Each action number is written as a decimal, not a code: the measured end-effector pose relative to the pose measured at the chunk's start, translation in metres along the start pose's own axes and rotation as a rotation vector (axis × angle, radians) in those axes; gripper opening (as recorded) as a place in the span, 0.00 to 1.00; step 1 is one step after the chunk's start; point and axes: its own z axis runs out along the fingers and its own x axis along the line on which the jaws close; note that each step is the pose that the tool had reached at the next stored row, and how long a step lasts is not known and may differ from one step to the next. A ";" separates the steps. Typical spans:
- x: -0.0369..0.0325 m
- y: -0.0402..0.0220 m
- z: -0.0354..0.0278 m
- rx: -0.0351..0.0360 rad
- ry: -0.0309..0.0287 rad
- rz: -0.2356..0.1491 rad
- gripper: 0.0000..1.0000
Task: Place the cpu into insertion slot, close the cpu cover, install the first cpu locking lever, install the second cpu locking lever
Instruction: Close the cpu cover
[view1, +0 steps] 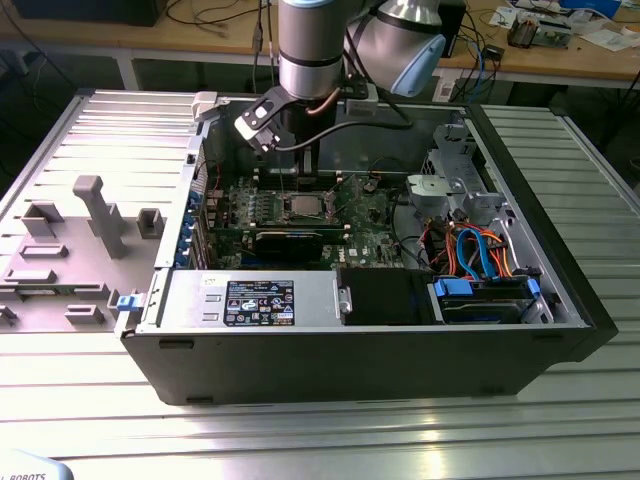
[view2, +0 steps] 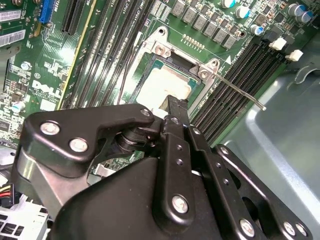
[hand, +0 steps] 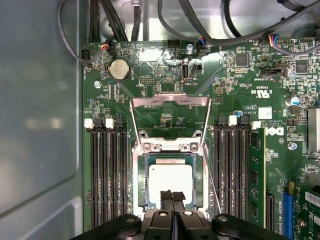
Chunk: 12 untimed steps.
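Observation:
The cpu (hand: 170, 181), a small silver-grey square, lies flat in the insertion slot (hand: 136, 182) on the green motherboard. It is also in the second wrist view as the cpu (view2: 165, 85). The cpu cover (hand: 170, 99) stands flipped up and open behind the slot. A thin locking lever (view2: 240, 93) sticks out sideways, unlatched. My gripper (hand: 173, 193) hangs just above the cpu's near edge. Its two black fingers are shut against each other with nothing between them. In the exterior view the gripper (view1: 303, 180) reaches down into the case over the insertion slot (view1: 303, 207).
Black memory slots (hand: 107, 170) flank the socket on both sides. A long black expansion card (view1: 290, 240) lies in front of it. Cables (view1: 480, 250) and a drive cage fill the case toward the exterior view's right. A grey fixture tray (view1: 80, 230) sits outside toward the exterior view's left.

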 end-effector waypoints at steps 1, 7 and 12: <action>0.0000 0.0000 -0.0010 0.0000 0.0000 0.000 0.11; 0.0002 0.0001 -0.0054 0.0000 0.0000 0.000 0.11; 0.0003 0.0001 -0.0087 0.0000 0.0000 0.000 0.11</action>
